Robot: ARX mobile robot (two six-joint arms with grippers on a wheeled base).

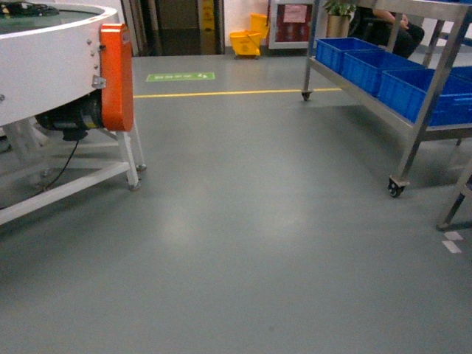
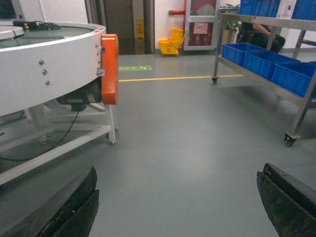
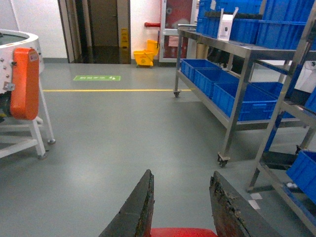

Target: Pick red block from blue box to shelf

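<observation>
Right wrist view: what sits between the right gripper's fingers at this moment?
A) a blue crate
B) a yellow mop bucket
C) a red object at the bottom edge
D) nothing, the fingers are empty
C: a glossy red block shows at the frame's bottom edge, between the two dark fingers of the right gripper.

- I see the small glossy red block (image 3: 182, 232) wedged between my right gripper's (image 3: 181, 207) fingers.
- The steel shelf (image 3: 237, 123) bearing dark blue crates stands ahead-right of that gripper.
</observation>
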